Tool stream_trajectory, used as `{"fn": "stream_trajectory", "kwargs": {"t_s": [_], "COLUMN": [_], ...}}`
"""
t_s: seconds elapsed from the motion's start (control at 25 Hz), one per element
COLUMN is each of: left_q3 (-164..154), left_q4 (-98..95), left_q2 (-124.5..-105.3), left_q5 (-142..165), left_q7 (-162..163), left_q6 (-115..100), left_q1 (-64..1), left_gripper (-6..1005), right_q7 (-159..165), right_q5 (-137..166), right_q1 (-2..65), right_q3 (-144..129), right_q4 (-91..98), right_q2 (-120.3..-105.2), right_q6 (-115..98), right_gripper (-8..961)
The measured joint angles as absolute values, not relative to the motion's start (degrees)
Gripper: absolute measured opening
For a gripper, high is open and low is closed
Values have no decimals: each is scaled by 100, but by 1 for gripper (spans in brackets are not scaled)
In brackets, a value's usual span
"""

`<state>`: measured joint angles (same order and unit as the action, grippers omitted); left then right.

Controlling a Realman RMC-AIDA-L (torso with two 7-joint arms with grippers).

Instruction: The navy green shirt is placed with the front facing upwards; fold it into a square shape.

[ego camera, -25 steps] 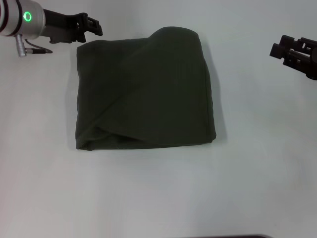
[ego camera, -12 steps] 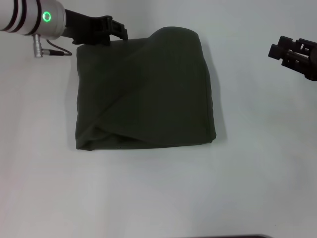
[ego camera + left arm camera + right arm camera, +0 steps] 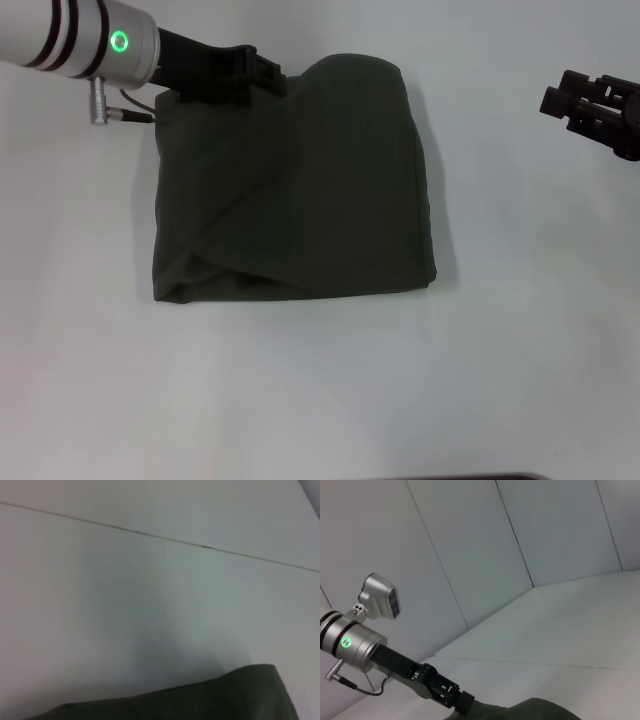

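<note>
Left gripper (image 3: 268, 78) sits in the upper left of the head view, reaching in from the frame's left edge on a silver wrist with a green light. Its black tip is over the top edge of the navy green shirt (image 3: 295, 190), at or just above the cloth; whether it touches, and whether its fingers are apart or together, cannot be told.

Biggest thing in view is the white table (image 3: 320, 400), which fills the frame. On it, the shirt lies folded into a rough square around the centre, slightly left of middle, with a diagonal fold running across it and a rounded bulge at its upper right corner. No lettering shows.

Right gripper (image 3: 575, 102) hangs at the upper right edge of the head view, well apart from the shirt, over bare table; its finger state cannot be told either.

From the right wrist view, the left gripper (image 3: 462, 702) meets the shirt's edge (image 3: 540, 710) low in the frame.
</note>
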<state>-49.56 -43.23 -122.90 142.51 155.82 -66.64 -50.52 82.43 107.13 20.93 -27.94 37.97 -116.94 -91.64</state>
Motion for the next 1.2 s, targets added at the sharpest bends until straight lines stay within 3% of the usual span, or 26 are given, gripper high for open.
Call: {"fn": "stream_trajectory", "kwargs": {"t_s": [0.4, 0.92, 1.2], "left_q3": [-5192, -5070, -5066], "left_q4": [-3835, -3953, -4490], "left_q2": [-12244, -12000, -12178], "left_q5": [14260, 14753, 14034], "left_q7": [15590, 16152, 15823], "left_q6": [-6102, -5461, -6330], "left_q1": [-5096, -4934, -4683], "left_gripper": [492, 490, 489], "right_q7": [8246, 8249, 8252], "right_q5": [10713, 10713, 10713], "right_q1": [2065, 2039, 2031], "right_q3": [-2804, -2785, -2754], "right_q4": [3797, 3787, 3787], "right_q2": [-11700, -11704, -11704], "right_q6": [-9172, -9194, -9241], "right_gripper": [495, 495, 496]}}
